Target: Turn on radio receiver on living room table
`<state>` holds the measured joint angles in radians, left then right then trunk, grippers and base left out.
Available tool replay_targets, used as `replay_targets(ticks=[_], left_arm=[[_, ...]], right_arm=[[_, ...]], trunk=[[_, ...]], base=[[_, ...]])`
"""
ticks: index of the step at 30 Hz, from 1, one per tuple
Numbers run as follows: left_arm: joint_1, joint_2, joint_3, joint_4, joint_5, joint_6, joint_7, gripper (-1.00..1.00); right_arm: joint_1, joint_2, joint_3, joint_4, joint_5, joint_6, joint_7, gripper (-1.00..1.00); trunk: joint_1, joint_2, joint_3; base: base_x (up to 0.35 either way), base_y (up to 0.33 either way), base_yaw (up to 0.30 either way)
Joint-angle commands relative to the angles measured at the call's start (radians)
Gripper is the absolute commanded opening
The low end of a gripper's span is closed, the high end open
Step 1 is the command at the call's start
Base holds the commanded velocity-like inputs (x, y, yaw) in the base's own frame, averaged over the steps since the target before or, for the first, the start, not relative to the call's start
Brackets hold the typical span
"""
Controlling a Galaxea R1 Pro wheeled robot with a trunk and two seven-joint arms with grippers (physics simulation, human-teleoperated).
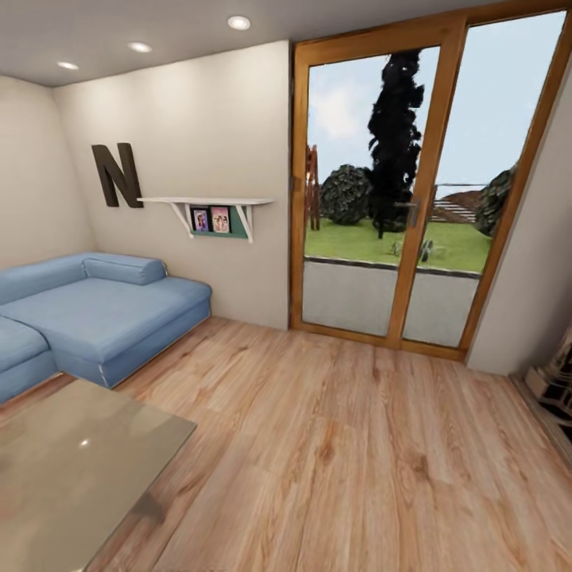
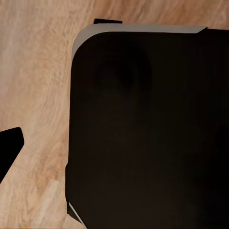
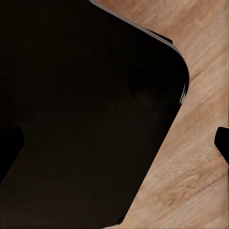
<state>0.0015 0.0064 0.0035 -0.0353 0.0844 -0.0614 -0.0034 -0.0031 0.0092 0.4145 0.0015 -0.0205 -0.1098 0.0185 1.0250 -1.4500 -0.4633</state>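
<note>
Glossy grey table (image 1: 79, 461) sits low at the head view's left, before the blue sofa (image 1: 95, 314); radio receiver not seen on the part visible. Gripper openings: cannot tell for either arm. Judgement: swing the base left and scan the tabletop before reaching

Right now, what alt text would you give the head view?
A living room: a glossy grey table at lower left, a blue sofa behind it, wood plank floor. A wood-framed glass door shows a garden; a wall shelf and letter N hang beside it.
</note>
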Motion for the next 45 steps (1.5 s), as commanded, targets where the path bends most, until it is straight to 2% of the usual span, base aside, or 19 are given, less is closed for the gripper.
replay_targets(ticks=[1,45], left_arm=[[0.000,0.000,0.000,0.000,0.000,0.000,0.000,1.00],[0.000,-0.002,0.001,0.000,0.001,0.000,0.000,1.00]], right_arm=[[0.000,0.000,0.000,0.000,0.000,0.000,0.000,1.00],[0.000,0.000,0.000,0.000,0.000,0.001,0.000,1.00]], trunk=[[0.000,0.000,0.000],[0.000,0.000,0.000]], base=[[0.002,0.000,0.274],[0.000,0.000,0.284]])
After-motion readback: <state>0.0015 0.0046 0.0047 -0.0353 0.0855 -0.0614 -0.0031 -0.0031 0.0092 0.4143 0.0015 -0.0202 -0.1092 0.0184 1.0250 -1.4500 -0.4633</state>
